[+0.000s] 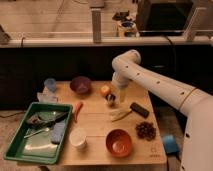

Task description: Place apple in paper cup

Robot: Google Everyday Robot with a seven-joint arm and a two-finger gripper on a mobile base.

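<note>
Apple (104, 90) sits on the table (96, 126) toward its back edge, well apart from the paper cup (78, 137) at the front. Just right of the apple hangs the gripper (111, 98); whether it is parted or closed cannot be told.

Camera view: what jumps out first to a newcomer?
The big white arm reaches in from the right, its end effector low over the back of the table, right beside the apple. The green tray fills the front-left corner; the paper cup and orange bowl sit near the front edge.
</note>
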